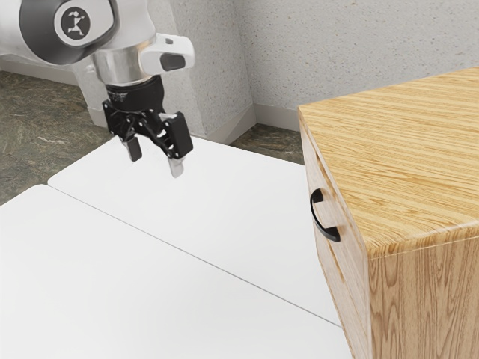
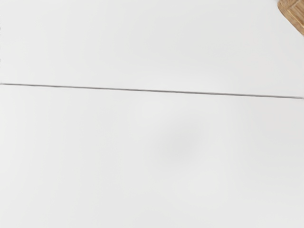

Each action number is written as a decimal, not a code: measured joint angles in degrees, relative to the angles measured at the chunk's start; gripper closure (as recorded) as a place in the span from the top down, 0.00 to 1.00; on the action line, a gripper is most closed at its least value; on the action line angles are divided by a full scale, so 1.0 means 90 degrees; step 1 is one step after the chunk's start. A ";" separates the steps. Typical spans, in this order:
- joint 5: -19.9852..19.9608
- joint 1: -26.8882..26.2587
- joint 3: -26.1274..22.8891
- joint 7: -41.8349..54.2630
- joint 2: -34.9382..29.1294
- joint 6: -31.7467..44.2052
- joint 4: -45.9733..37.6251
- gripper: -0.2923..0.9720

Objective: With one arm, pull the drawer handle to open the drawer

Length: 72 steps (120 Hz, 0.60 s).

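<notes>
A wooden cabinet (image 1: 404, 179) stands at the exterior view's right, its drawer front facing the arm. A black curved handle (image 1: 323, 217) sits on that front, and the drawer looks flush with the cabinet. My gripper (image 1: 155, 158) hangs well above the white table at the exterior view's upper left, far from the handle. Its two black fingers are spread open with nothing between them. A corner of the cabinet (image 2: 293, 14) shows in the wrist view.
The white table (image 1: 150, 254) is made of two slabs with a thin seam (image 2: 152, 90) between them. A grey rough wall (image 1: 337, 45) and a dark mottled floor (image 1: 37, 127) lie behind the table.
</notes>
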 joint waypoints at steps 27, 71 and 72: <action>-0.0200 -0.0121 0.0169 -0.0037 -0.0039 0.0218 0.0094 0.77; -0.0968 0.0399 0.0398 -0.2623 0.0716 -0.0126 0.1372 0.77; -0.0971 0.0373 0.0394 -0.2706 0.0722 -0.0118 0.1374 0.77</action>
